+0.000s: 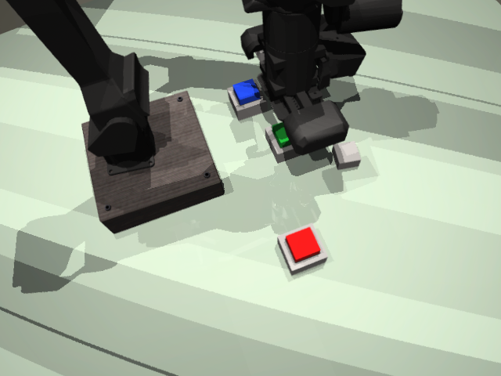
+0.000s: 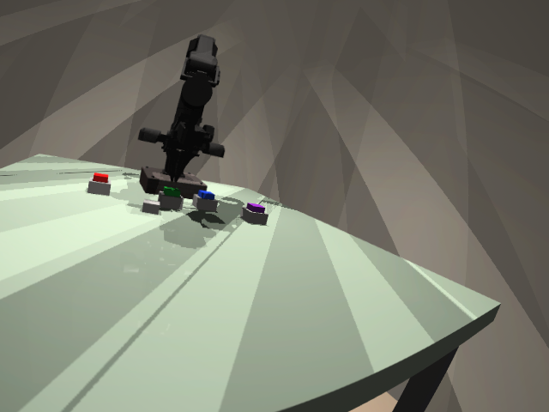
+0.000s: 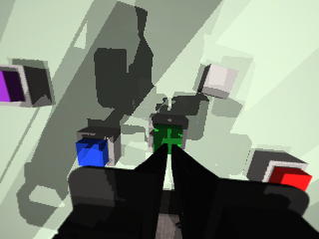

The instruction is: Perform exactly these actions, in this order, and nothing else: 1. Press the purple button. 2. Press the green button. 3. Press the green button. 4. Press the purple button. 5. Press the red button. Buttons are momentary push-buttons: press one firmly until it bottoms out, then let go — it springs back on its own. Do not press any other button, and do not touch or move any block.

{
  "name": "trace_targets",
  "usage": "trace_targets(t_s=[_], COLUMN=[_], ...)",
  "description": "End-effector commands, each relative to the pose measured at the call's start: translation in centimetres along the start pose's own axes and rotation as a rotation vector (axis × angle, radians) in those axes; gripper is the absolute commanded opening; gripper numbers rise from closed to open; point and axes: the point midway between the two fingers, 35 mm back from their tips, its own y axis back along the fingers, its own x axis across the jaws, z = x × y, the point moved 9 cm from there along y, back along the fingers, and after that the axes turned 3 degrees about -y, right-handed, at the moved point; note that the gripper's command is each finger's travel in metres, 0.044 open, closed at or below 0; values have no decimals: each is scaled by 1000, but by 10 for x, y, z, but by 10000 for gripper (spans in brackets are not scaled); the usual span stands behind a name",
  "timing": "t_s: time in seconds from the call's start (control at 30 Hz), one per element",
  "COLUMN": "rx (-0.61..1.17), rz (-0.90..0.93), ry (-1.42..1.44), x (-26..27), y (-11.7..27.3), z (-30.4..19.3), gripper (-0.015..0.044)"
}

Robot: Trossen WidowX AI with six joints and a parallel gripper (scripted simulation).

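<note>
My gripper (image 2: pixel 175 178) (image 3: pixel 168 147) is shut and empty, pointing down. Its tips are close above the green button (image 1: pixel 279 135) (image 2: pixel 171 191) (image 3: pixel 164 137), overlapping its cap in the wrist view; whether they touch it I cannot tell. In the top view the gripper body hides the tips and part of that button. The purple button (image 2: pixel 256 207) (image 3: pixel 4 86) is cut by the left edge of the wrist view and hidden behind the arm in the top view. The red button (image 1: pixel 303 244) (image 2: pixel 100 178) (image 3: pixel 290 179) stands apart from the others, its cap raised.
The blue button (image 1: pixel 245 92) (image 2: pixel 205 194) (image 3: pixel 92 151) stands beside the green one, between it and the purple one. A small light grey block (image 1: pixel 348 154) (image 2: pixel 151 206) (image 3: pixel 219 80) lies close on the green button's other side. The arm's wooden base (image 1: pixel 188 137) is nearby.
</note>
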Motion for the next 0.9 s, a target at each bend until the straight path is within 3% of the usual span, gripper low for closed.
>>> trace_targets(t_s=[0.0,0.87], rx=[6,6], rz=[4,4], ry=[4,4], x=[0,1], y=[-9,-26], z=[-1,-2], gripper=[20,20])
